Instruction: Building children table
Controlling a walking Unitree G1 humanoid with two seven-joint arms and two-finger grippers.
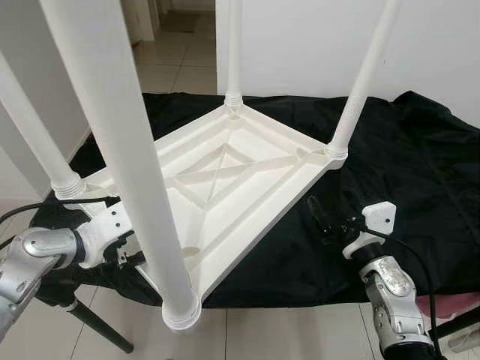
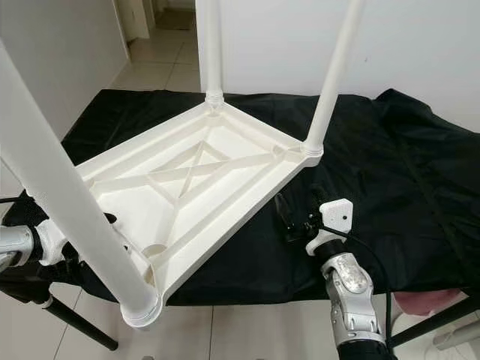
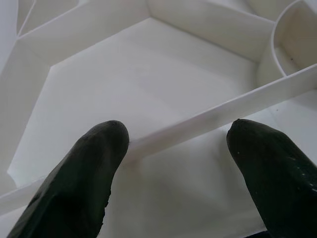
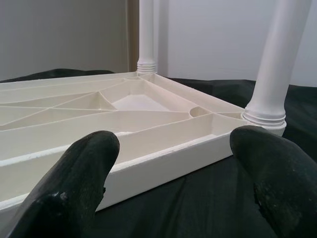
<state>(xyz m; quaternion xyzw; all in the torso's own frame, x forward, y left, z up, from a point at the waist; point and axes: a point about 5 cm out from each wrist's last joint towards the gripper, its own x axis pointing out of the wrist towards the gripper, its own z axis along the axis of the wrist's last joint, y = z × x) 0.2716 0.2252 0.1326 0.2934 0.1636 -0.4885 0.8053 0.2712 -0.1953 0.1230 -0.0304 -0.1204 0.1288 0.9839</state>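
A white plastic children's table lies upside down on a black cloth. Its legs stand upward: a near one, a left one, a far one and a right one. My left gripper is open at the table's near-left edge, its fingers hovering over a rib of the underside. Its wrist sits partly behind the near leg. On the cloth, my right gripper is open and faces the table's right rim, a short way off.
The cloth-covered surface ends just in front of me, with tiled floor below. A black stand leg slants under its near-left corner. A white wall stands behind, a doorway at the back left. Something pink lies at the lower right.
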